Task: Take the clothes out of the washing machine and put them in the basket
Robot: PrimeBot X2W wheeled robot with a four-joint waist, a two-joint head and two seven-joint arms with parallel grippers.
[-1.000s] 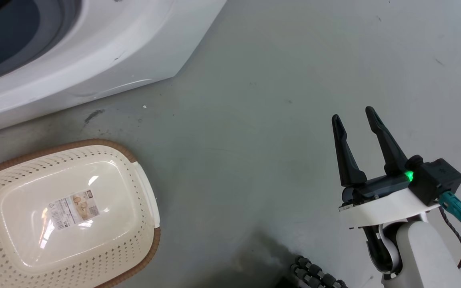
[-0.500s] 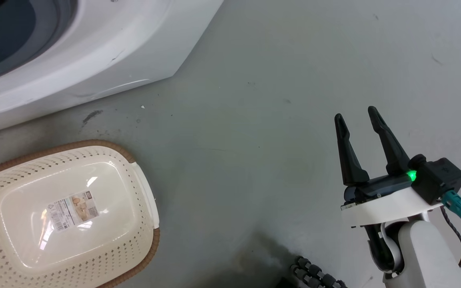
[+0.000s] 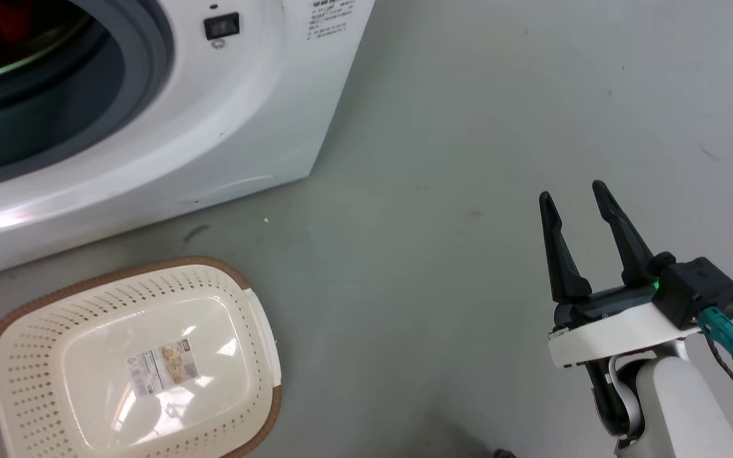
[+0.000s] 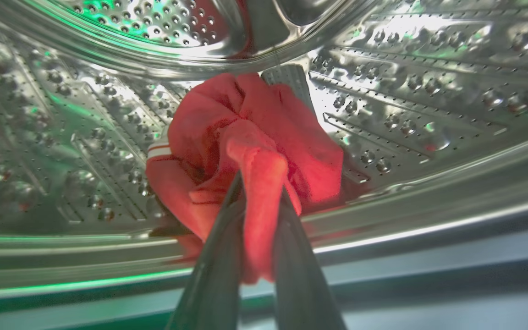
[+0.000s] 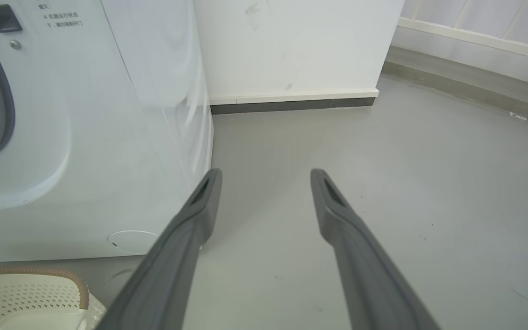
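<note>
A fold of the red clothes (image 4: 255, 137) is clamped between the nearly closed fingers of the left gripper (image 4: 261, 188), inside the perforated steel drum (image 4: 406, 91) of the washing machine (image 3: 245, 114). The rest of the bundle, with striped trim at its left, is seen crumpled against the drum wall beyond. The fabric is judged soft, light and limp. It can be expected to drape and trail when drawn out and may be snagged on the grey door ring (image 3: 144, 89), so a thick bunched fold is preferred to a loose edge. The right gripper (image 3: 570, 191) is held wide open and empty above the floor (image 3: 436, 127), well apart from the basket (image 3: 29, 331), which is set just before the machine.
</note>
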